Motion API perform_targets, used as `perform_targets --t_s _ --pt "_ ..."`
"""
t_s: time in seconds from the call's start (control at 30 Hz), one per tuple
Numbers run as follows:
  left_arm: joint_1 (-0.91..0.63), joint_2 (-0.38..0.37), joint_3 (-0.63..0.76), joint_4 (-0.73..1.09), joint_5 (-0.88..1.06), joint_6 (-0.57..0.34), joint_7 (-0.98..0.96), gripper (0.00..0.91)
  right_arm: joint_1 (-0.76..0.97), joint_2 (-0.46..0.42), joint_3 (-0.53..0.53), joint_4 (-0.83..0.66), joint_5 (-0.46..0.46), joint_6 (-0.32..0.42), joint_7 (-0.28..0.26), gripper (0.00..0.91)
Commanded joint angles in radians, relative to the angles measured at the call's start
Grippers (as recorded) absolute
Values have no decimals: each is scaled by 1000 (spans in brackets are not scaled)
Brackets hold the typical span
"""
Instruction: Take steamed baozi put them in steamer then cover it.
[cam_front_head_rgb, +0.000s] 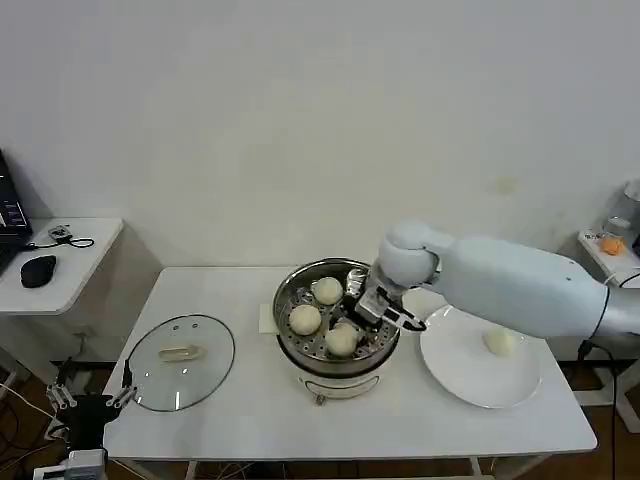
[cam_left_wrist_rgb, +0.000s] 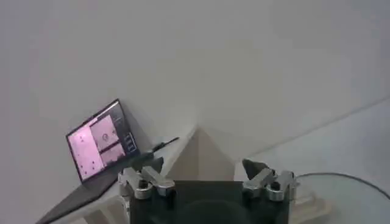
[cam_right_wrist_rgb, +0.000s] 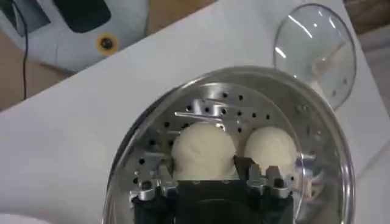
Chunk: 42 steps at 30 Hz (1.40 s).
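Right arm reaches in from the right, wrist bent down over the steamer (cam_front_head_rgb: 335, 325); right gripper (cam_right_wrist_rgb: 205, 173) jaws open to release a baozi (cam_right_wrist_rgb: 203, 150) on the perforated floor. Two more baozi inside, one on the plate (cam_front_head_rgb: 455, 375). Left gripper (cam_left_wrist_rgb: 207, 182) parked off the worktop (cam_front_head_rgb: 230, 405), jaws wide.

Shiny perforated metal steamer (cam_front_head_rgb: 335, 300); smooth matt baozi (cam_front_head_rgb: 305, 319).

Lab or office: bare white wall, white tables (cam_front_head_rgb: 230, 400), laptop (cam_left_wrist_rgb: 100, 143).
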Motion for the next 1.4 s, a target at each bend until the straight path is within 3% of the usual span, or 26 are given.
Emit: perform_targets --t_s 0.03,0.3,0.47,0.6,0.73,0.8,1.07,1.4 --pt "-1 0 -1 1 -1 0 0 907 1 1 -7 1 0 27 -8 907" --pt "-5 2 3 3 -1 1 0 907 11 -18 13 -1 17 35 20 907" --pt "-8 11 2 7 -5 1 1 907 22 -40 66 -22 91 2 55 907" --pt "-20 20 8 16 -7 0 1 907 30 -56 103 -63 118 -78 127 907" --pt "-28 25 21 22 -12 -2 -1 907 26 -102 135 -73 119 -215 216 907" --pt "-35 31 31 30 -15 -3 -2 907 27 -162 140 -35 137 -296 234 907" --pt "-52 62 49 38 -51 11 -1 907 12 -463 146 42 97 -413 221 907" --pt "-78 75 102 49 -57 8 1 907 -99 -643 191 -15 1 -364 185 907"
